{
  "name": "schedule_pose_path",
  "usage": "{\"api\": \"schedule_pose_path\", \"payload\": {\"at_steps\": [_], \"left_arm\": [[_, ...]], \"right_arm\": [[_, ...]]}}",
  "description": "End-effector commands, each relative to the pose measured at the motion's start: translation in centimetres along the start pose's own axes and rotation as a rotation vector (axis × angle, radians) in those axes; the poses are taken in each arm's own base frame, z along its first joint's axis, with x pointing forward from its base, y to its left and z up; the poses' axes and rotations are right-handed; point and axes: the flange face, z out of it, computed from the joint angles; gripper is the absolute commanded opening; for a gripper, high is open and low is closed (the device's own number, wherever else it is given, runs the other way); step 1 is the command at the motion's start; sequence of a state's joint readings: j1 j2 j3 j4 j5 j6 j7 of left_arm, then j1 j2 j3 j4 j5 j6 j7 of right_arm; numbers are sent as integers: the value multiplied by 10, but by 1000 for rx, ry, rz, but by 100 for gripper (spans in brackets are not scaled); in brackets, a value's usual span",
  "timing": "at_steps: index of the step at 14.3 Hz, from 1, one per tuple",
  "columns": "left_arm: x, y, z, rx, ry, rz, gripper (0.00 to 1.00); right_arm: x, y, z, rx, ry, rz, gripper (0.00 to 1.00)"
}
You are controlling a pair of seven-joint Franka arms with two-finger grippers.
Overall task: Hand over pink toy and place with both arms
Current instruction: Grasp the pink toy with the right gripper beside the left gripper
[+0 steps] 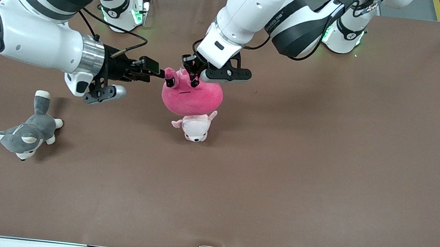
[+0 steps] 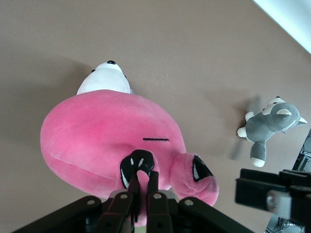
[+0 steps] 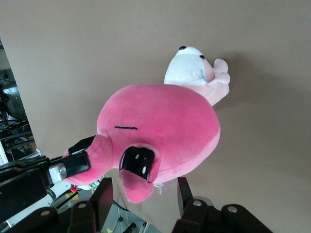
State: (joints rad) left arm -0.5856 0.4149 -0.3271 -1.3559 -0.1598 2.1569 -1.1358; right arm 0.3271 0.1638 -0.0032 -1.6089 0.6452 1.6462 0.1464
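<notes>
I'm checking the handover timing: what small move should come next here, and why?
Probably close the right gripper jaws. The left gripper is shut on the pink toy, holding it up along with the pale pink-and-white plush, and the right gripper's open jaws sit either side of one of the toy's nubs. Only then should the left let go.

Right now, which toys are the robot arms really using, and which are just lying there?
In the job:
deep pink rounded plush toy
left gripper, fingers shut on its top
right gripper, fingers open around an ear nub
small pale pink-and-white plush animal, held up along with the pink toy

Just lying about:
grey-and-white plush dog, toward the right arm's end
</notes>
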Motion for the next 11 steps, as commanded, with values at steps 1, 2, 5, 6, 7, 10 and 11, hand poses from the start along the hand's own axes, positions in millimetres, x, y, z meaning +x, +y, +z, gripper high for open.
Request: {"api": "schedule_pose_path", "payload": {"at_steps": [1,2,5,6,7,10,11], "left_arm": [[1,6,-3,-13,5,-13,0],[1,6,-3,-13,5,-13,0],[2,6,-3,-12,6,-14,0],[1,6,-3,-13,5,-13,0],[1,5,-2,-11,4,-13,0],[1,4,2,0,15,-4,0],[1,5,2,1,15,-2,0]], "right_arm": [[0,-11,15,-7,-14,-5,62],[1,-13,20,-9,-14,-8,62],[1,-21,31,-14,-21,-22,62],[2,-20,32,-15,-24,-23,62],[2,-20,33,-16,-25,-25,62],[1,-23,37,-29,-26,-42,62],[2,-23,37,-28,-21,-41,62]]}}
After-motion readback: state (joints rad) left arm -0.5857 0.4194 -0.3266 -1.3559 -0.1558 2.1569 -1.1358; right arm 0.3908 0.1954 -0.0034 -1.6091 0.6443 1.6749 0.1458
